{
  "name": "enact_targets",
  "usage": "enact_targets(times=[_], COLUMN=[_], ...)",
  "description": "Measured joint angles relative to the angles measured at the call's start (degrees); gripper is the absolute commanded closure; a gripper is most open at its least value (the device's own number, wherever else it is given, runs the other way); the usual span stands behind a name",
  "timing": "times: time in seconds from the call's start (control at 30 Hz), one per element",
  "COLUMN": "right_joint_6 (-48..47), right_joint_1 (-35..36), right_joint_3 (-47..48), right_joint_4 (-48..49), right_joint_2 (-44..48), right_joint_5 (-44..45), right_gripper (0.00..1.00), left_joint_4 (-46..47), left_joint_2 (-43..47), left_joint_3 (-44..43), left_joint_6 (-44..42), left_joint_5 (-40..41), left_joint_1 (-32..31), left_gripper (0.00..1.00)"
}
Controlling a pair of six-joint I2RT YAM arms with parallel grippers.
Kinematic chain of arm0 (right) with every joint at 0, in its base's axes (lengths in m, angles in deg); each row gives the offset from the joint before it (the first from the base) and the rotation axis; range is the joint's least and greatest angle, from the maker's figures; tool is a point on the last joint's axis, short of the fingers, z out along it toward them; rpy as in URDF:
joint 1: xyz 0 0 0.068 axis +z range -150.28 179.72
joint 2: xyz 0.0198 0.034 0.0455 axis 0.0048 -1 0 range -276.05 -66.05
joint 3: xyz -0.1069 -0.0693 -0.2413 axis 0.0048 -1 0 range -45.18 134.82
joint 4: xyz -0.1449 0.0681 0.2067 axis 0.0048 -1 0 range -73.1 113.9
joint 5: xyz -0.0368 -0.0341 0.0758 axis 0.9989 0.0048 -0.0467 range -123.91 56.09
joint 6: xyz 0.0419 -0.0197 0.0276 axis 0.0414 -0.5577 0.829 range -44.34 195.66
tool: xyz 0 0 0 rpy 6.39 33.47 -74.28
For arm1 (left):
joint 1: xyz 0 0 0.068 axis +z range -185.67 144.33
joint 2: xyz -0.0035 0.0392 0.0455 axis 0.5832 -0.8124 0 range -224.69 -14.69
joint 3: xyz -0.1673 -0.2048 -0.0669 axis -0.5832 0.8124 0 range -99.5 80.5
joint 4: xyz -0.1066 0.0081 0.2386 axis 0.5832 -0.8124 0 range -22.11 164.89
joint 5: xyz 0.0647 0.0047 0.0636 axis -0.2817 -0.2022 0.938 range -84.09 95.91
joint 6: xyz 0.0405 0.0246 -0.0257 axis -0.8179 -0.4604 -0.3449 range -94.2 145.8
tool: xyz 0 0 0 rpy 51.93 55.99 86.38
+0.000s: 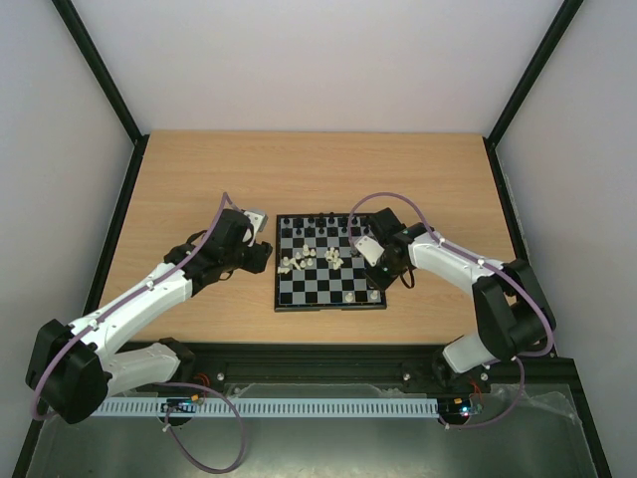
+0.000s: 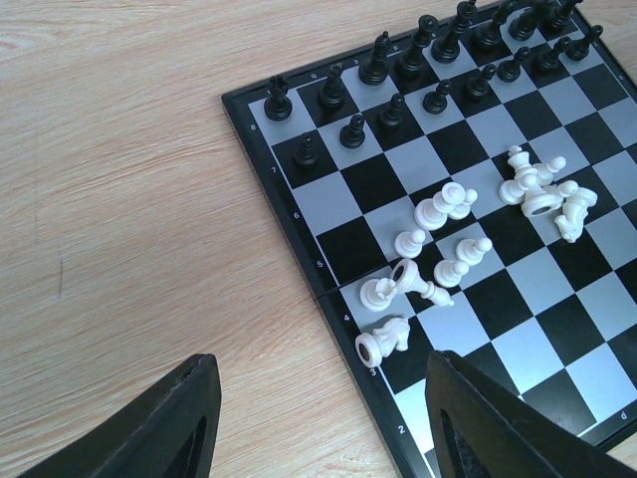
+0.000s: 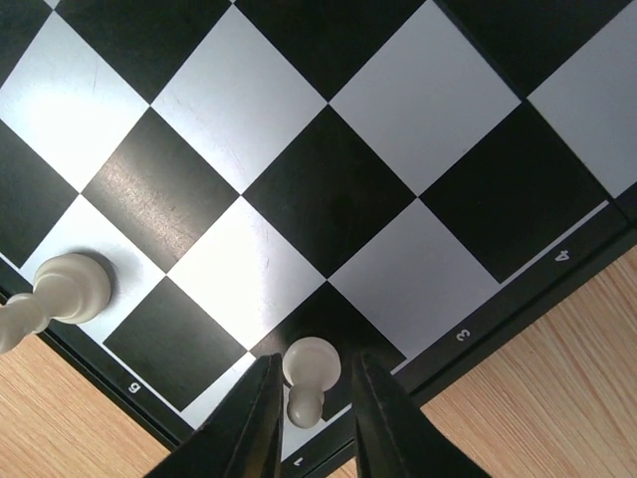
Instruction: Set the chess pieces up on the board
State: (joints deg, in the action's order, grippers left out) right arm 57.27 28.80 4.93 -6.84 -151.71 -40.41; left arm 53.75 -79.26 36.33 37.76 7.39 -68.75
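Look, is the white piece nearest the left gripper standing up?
No, tipped over. The white piece lies sideways, its round base showing.

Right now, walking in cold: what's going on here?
Two robot arms are setting up a chess set. The black pieces stand in two rows along the board's far side; most white pieces are jumbled mid-board. The right end effector straddles one white piece at the near right corner, grip unclear. The left end effector hangs open by the board's left edge.

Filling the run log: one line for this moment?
left tool open, empty, at board edge | right tool around white piece, near corner, grip unclear | black pieces ranked | other white pieces heaped
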Motion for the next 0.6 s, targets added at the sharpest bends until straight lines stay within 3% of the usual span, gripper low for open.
enact_targets(times=[0.13, 0.37, 0.6], right_joint_6=[0.5, 0.98, 2.84], right_joint_1=[0.0, -0.28, -4.0], right_joint_3=[0.09, 5.7, 1.14], right_joint_4=[-0.26, -2.78, 3.87], right_joint_2=[0.13, 4.26, 14.25], right_joint_5=[0.13, -1.73, -12.46], right_gripper=[0.69, 0.68, 0.68], left_joint_4=[0.0, -0.02, -0.31], left_joint_2=[-0.07, -1.46, -3.89], left_joint_3=[0.0, 0.0, -0.72], left_joint_6=[0.0, 0.0, 0.28], left_joint_5=[0.0, -0.02, -1.75], left_joint_1=[0.0, 0.0, -0.76], left_gripper=[0.42, 0.42, 0.43])
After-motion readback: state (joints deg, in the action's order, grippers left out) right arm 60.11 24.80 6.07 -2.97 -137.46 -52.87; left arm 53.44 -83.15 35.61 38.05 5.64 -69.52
